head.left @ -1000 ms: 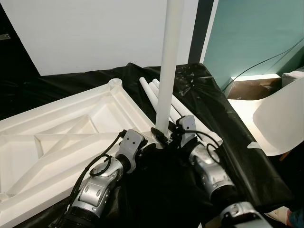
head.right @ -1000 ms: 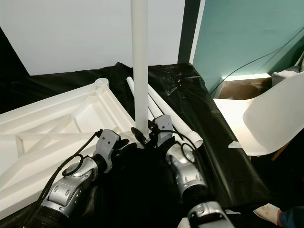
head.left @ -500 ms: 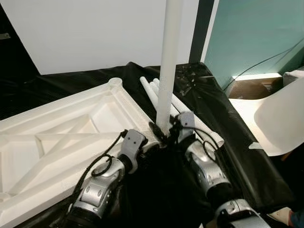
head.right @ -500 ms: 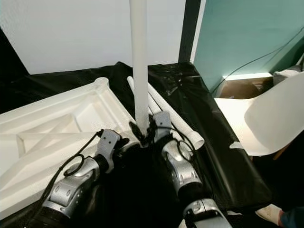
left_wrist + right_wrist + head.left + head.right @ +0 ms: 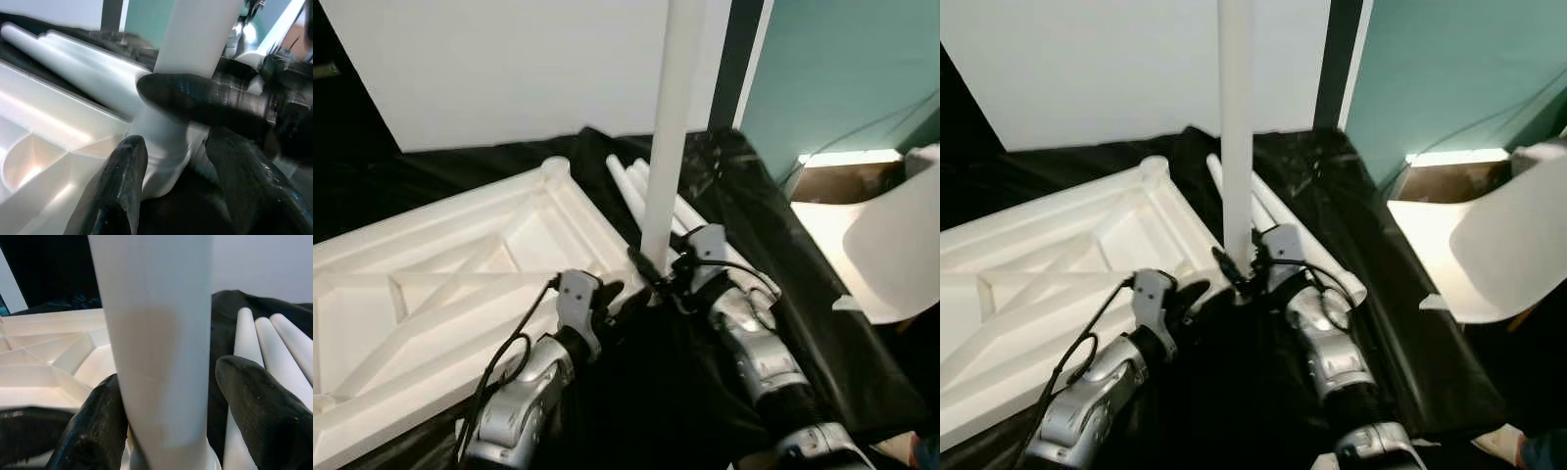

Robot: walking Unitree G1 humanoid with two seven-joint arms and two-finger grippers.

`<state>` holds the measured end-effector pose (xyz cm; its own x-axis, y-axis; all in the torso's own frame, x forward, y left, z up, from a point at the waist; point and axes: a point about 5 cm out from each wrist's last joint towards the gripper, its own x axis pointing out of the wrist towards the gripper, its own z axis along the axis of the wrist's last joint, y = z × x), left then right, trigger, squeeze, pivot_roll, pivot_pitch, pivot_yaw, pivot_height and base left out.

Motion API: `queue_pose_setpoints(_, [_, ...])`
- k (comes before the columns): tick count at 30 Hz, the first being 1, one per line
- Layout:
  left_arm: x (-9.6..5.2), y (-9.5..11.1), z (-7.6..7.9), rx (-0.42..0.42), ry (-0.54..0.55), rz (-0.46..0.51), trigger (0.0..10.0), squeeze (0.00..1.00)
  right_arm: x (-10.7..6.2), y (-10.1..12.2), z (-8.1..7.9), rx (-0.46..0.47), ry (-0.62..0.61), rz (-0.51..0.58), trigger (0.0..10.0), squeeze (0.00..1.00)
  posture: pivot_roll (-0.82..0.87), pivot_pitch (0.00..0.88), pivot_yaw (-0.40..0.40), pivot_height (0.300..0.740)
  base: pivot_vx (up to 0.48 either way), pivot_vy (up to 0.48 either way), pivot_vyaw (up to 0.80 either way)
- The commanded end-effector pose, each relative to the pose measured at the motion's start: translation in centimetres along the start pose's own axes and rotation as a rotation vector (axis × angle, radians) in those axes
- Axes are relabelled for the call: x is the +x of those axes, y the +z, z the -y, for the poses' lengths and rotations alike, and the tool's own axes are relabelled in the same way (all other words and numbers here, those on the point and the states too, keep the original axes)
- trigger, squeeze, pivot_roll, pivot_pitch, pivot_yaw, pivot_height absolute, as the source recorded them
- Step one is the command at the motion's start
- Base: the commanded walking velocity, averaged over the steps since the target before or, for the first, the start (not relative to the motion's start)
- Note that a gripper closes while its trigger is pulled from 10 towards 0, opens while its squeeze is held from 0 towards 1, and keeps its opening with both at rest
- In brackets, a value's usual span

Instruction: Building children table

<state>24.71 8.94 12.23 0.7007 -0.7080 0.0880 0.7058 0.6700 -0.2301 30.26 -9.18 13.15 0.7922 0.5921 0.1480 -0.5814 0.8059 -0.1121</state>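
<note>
three spare legs (image 5: 636, 191) lie side by side on black sheeting (image 5: 773, 284), centre frame; a white chair (image 5: 896, 245) sits at right edge. table top (image 5: 440, 294) lies underside up, left half. upright leg (image 5: 664, 147) stands vertical at its near corner, centre. right gripper (image 5: 658, 277) is open around its base; left gripper (image 5: 625, 294) sits spread beside the corner socket.

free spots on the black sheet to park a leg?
Bare black sheet behind the upturned tabletop, toward the wall, and right of the three loose legs. Crowded at the near corner: upright leg, left gripper, right gripper.
</note>
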Motion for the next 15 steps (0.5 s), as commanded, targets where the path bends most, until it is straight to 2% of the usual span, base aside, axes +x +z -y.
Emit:
queue_pose_setpoints(1, [-0.3, 1.1, 0.6, -0.003, -0.123, 0.075, 10.0, 0.00, -1.5, -0.4, 0.2, 0.018, 0.029, -0.066, 10.0, 0.00, 0.10, 0.000, 0.000, 0.740, 0.000, 0.000, 0.00])
queue_pose_setpoints(2, [-0.3, 1.1, 0.6, -0.003, -0.123, 0.075, 10.0, 0.00, -1.5, -0.4, 0.2, 0.018, 0.029, -0.066, 10.0, 0.00, 0.10, 0.000, 0.000, 0.740, 0.000, 0.000, 0.00])
queue_pose_setpoints(4, [-0.4, 1.6, 0.1, -0.008, -0.065, 0.127, 10.0, 0.00, -2.8, -0.3, 0.4, 0.019, 0.072, -0.111, 10.0, 0.00, 0.08, 0.000, 0.010, 0.740, 0.000, 0.000, 0.00])
queue_pose_setpoints(5, [-0.4, 1.6, 0.1, -0.008, -0.065, 0.127, 10.0, 0.00, -2.8, -0.3, 0.4, 0.019, 0.072, -0.111, 10.0, 0.00, 0.08, 0.000, 0.010, 0.740, 0.000, 0.000, 0.00])
queue_pose_setpoints(7, [-0.2, 1.8, -0.6, 0.005, -0.013, 0.146, 10.0, 0.00, -3.8, 0.1, 0.6, -0.012, 0.099, -0.137, 10.0, 0.00, 0.06, 0.000, 0.016, 0.740, 0.000, 0.000, 0.00])
queue_pose_setpoints(11, [-0.1, 1.5, -1.1, 0.022, 0.029, 0.133, 10.0, 0.00, -4.4, 0.3, 0.7, -0.040, 0.109, -0.155, 10.0, 0.00, 0.05, 0.000, 0.019, 0.740, 0.000, 0.000, 0.00])
queue_pose_setpoints(13, [-0.1, 1.4, -1.6, 0.022, 0.071, 0.131, 10.0, 0.00, -4.7, 0.6, 0.5, -0.030, 0.139, -0.159, 4.0, 0.00, 0.04, 0.000, 0.023, 0.740, 0.000, 0.000, 0.00])
queue_pose_setpoints(14, [-0.1, 1.4, -1.6, 0.022, 0.071, 0.131, 10.0, 0.00, -4.7, 0.6, 0.5, -0.030, 0.139, -0.159, 4.0, 0.00, 0.04, 0.000, 0.023, 0.740, 0.000, 0.000, 0.00])
queue_pose_setpoints(15, [-0.2, 1.5, -1.8, 0.025, 0.096, 0.135, 10.0, 0.00, -4.8, 0.8, 0.3, -0.027, 0.176, -0.153, 0.0, 0.00, 0.04, 0.000, 0.025, 0.740, 0.000, 0.000, 0.00])
